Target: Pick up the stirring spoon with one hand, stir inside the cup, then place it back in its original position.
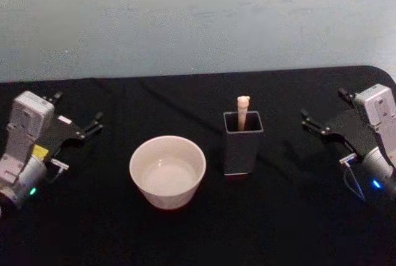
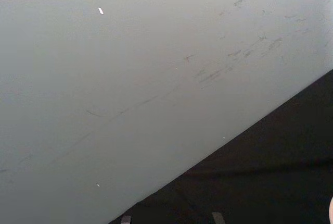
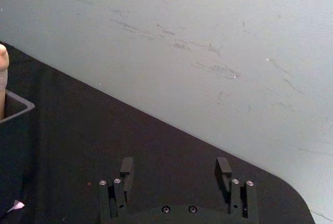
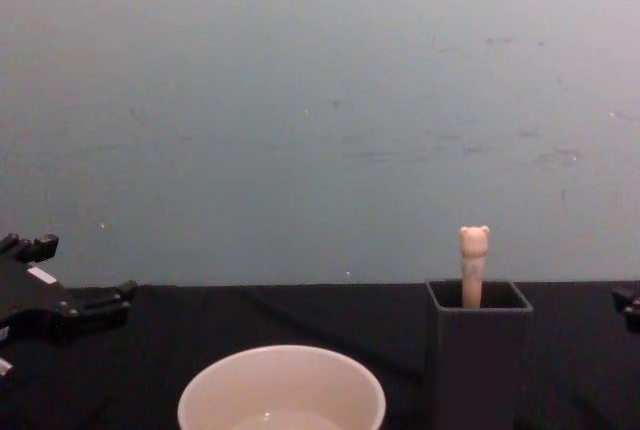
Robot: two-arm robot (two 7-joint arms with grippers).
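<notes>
cup, spoon well l of hand

Black cloth spread flat, rounded corner at far right. Pale grey-blue wall behind, lightly scuffed.

I've got a plain cream-white cup lower centre. Dark grey holder just right of it, w/ the spoon handle pale cream-peach. Flat black cloth across the bottom half; grey-blue wall up top w/ dark scuff streaks. Far left, the left gripper: black, silver body, yellow tag, green light. Far right, the right gripper: black, silver, blue light.
</notes>
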